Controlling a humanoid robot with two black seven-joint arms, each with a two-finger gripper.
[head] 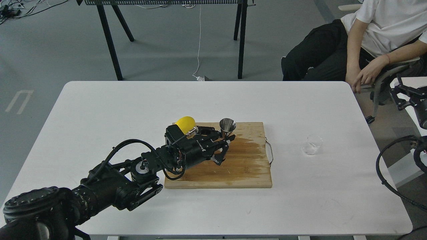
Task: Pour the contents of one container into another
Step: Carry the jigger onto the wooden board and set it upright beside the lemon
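The steel jigger [227, 125] stands upright over the far part of the wooden cutting board [247, 166], its top cone open upward. My left gripper [228, 138] is shut on its lower half, which the fingers hide. The small clear glass cup [312, 144] stands alone on the white table to the right of the board. My right gripper [397, 96] hangs off the table's right edge, well away from the cup, its two fingers apart with nothing between them.
A yellow lemon [184, 122] lies at the board's far left corner, partly hidden behind my left wrist. The board has a metal handle [270, 151] on its right side. A seated person [373, 36] is at the far right.
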